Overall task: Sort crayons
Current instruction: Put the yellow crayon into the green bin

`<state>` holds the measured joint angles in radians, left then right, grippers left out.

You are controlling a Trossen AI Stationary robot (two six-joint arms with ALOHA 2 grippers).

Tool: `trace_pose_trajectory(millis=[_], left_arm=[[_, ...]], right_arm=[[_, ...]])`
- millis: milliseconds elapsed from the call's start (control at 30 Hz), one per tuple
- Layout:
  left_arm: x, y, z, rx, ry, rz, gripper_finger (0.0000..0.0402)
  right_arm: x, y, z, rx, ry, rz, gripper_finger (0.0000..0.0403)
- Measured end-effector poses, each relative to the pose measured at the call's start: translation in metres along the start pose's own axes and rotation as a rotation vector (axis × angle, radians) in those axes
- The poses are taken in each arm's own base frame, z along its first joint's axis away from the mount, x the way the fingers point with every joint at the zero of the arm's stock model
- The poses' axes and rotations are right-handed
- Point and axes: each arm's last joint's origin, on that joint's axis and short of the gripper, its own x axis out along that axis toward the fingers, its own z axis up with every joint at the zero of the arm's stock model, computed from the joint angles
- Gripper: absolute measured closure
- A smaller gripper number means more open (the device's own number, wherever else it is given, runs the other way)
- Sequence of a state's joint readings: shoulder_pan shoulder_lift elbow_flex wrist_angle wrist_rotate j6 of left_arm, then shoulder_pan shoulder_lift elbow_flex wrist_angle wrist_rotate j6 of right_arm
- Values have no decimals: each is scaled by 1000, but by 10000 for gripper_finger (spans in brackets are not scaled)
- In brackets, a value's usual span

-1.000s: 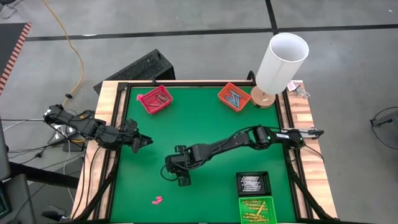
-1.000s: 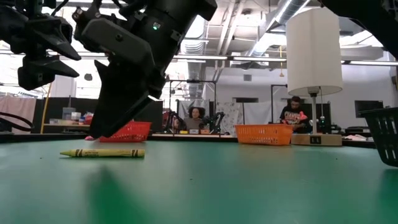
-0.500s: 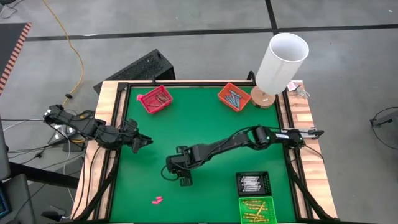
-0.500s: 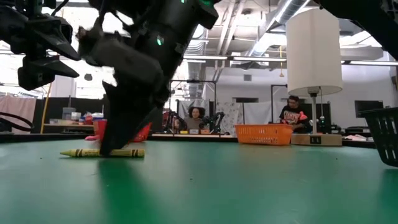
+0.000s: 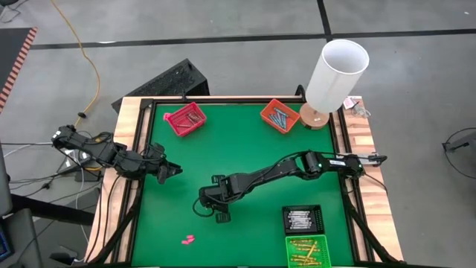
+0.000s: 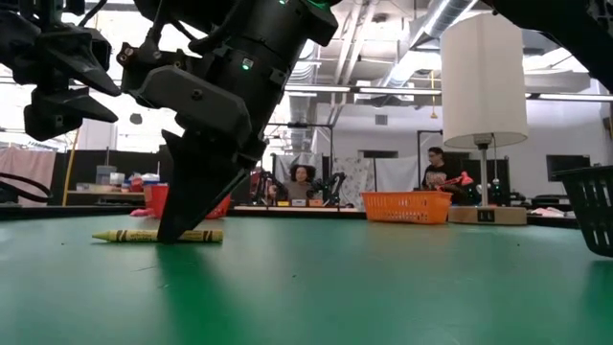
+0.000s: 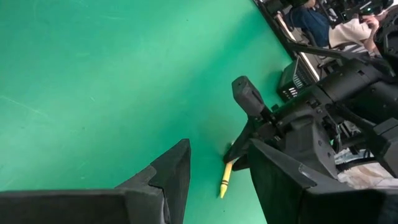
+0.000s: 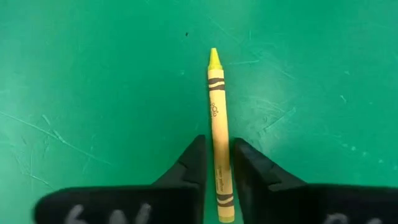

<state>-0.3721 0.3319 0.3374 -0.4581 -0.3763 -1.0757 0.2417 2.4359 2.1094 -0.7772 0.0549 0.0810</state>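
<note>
Step in hand: we judge we are at the pick-up of one loose crayon, with the grasp just being made and no lift yet.

Crayon: the yellow crayon (image 8: 217, 134) lies flat on the green worktop (image 5: 245, 156), out in the open middle and somewhat toward the near edge, well apart from every tray.

Right gripper: our right gripper (image 8: 217, 167) is down at the worktop with a finger on either side of the crayon. The wrist view shows the fingers (image 8: 188, 167) still closing on its sides with a small gap left, so we read it as not yet pinched on the crayon, which rests on the cloth.

Left gripper: our left gripper (image 5: 173, 170) waits near the left edge of the worktop, its fingers spread and nothing between them.

Trays: the green tray (image 5: 306, 251) at the near right corner holds yellow crayons. The black tray (image 5: 302, 219) just behind it holds pale ones. The red tray (image 5: 185, 119) and the orange tray (image 5: 280, 115) sit along the far edge.

Next move calls for: we think closing fully on the crayon, then a straight lift that keeps the crayon level in the pinch, then a carry to the green tray and a release low over it.

Left over: some small pink bits (image 5: 188, 239) lie near the near edge.
</note>
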Motion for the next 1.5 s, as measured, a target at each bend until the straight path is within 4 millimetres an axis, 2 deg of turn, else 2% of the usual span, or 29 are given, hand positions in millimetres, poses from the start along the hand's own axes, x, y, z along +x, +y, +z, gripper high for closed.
trace_pose_trajectory(millis=[233, 400, 567, 700, 800, 1000, 1200, 1500], left_arm=[[0, 0, 0, 0, 0, 1, 252], [0, 0, 0, 7, 0, 1, 252], [0, 0, 0, 9, 0, 1, 252], [0, 0, 0, 10, 2, 0, 252], [0, 0, 0, 10, 2, 0, 252], [0, 0, 0, 25, 12, -4, 252], [0, 1, -1, 28, 25, -4, 252], [0, 2, -2, 36, 33, 13, 252]], right_arm=[[1, 0, -1, -2, 10, -2, 395], [1, 0, -1, 35, 12, -1, 397], [-9, -1, 6, 51, 16, -2, 400], [-27, -2, 14, 55, 26, 2, 400], [-49, -3, 21, 55, 30, 2, 401], [-75, 0, 18, 120, 73, 44, 402], [-101, 17, 6, 202, 202, 114, 402], [-128, 70, -20, 288, 425, 221, 402]])
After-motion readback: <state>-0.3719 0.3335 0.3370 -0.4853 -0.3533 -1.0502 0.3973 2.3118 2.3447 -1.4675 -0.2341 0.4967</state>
